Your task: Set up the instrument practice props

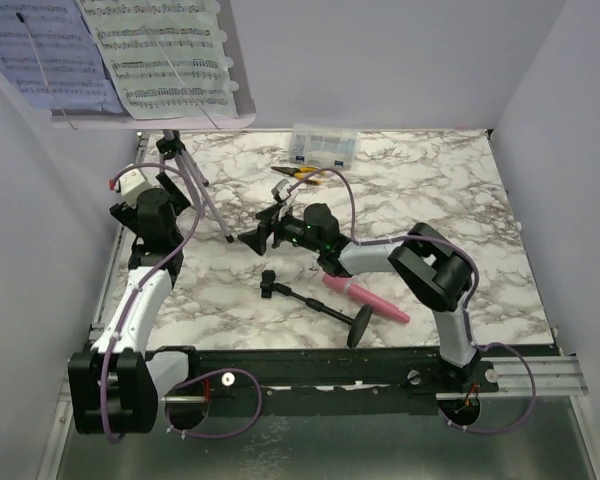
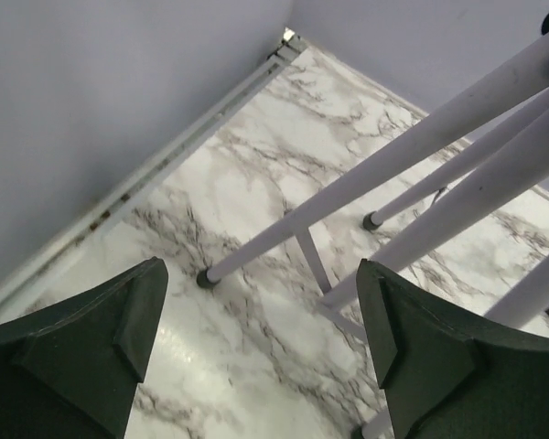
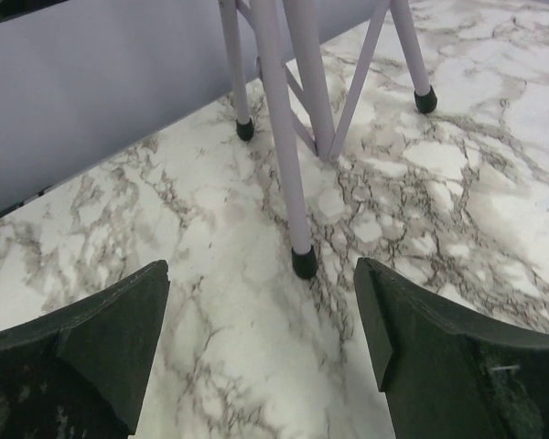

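The lilac music-stand plate (image 1: 145,112) stands at the far left on its tripod (image 1: 195,180). It holds a lavender sheet-music page (image 1: 40,50) and a white page (image 1: 165,50). My left gripper (image 1: 170,190) is open and empty, close beside the tripod legs (image 2: 393,155). My right gripper (image 1: 260,235) is open and empty, low over the table, facing a tripod leg foot (image 3: 304,263). The pink toy microphone (image 1: 365,298) lies on the table on the near side of my right arm. Its black stand (image 1: 315,300) lies flat beside it, round base (image 1: 360,325) tipped on edge.
A clear plastic compartment box (image 1: 323,145) sits at the back centre, with yellow-handled pliers (image 1: 305,175) just in front of it. Lilac walls (image 1: 540,90) close in the marble table (image 1: 450,190) on three sides.
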`<state>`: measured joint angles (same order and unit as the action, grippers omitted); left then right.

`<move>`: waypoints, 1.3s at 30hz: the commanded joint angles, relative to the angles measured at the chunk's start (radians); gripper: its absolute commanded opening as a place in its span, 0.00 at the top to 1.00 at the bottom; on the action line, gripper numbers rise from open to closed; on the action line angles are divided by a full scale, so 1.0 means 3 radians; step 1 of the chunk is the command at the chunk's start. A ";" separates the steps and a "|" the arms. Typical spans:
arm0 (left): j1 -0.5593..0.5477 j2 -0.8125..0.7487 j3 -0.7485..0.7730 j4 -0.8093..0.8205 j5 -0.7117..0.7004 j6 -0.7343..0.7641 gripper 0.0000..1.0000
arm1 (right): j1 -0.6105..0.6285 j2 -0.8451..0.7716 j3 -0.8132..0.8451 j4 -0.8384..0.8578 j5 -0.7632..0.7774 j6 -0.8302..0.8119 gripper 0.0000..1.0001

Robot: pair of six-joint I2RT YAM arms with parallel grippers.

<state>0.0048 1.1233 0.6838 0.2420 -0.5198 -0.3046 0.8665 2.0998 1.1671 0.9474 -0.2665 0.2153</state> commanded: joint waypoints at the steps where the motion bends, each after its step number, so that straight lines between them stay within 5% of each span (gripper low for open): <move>1: -0.0006 -0.0468 0.0119 -0.1427 0.0156 -0.0990 0.08 | -0.0004 -0.0565 -0.0284 -0.0698 0.0186 -0.0078 0.11; 9: -0.0006 -0.1250 -0.0149 -0.1721 0.1598 -0.1185 0.04 | 0.0082 -0.1350 -0.0459 -0.3065 -0.0165 -0.0521 0.20; 14: -0.0006 -0.1156 -0.0027 -0.1829 0.2613 -0.0778 0.01 | 0.0660 -0.1465 -0.0340 -0.3877 0.1094 -0.0485 0.17; 19: -0.0006 -0.1106 0.0099 -0.2062 0.2595 -0.0410 0.01 | 0.1141 -0.1088 -0.0009 -0.4675 0.2749 -0.0089 0.12; 22: -0.0144 -0.1238 0.0068 -0.2067 0.2408 -0.0396 0.01 | 0.1355 -0.0901 0.0090 -0.4846 0.3323 -0.0013 0.13; 32: -0.0222 -0.1322 0.0105 -0.2064 0.2307 -0.0370 0.01 | 0.1499 -0.0442 0.0308 -0.4904 0.3752 -0.0225 0.63; 39: -0.0223 -0.1310 0.0141 -0.2082 0.2249 -0.0395 0.03 | 0.1485 -0.1069 0.0146 -0.3925 0.3402 -0.0506 1.00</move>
<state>-0.0593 0.7395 0.6903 -0.3687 0.1883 -0.4309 1.3079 1.9381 1.2339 -0.4641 0.7929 0.0990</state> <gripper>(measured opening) 0.973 0.125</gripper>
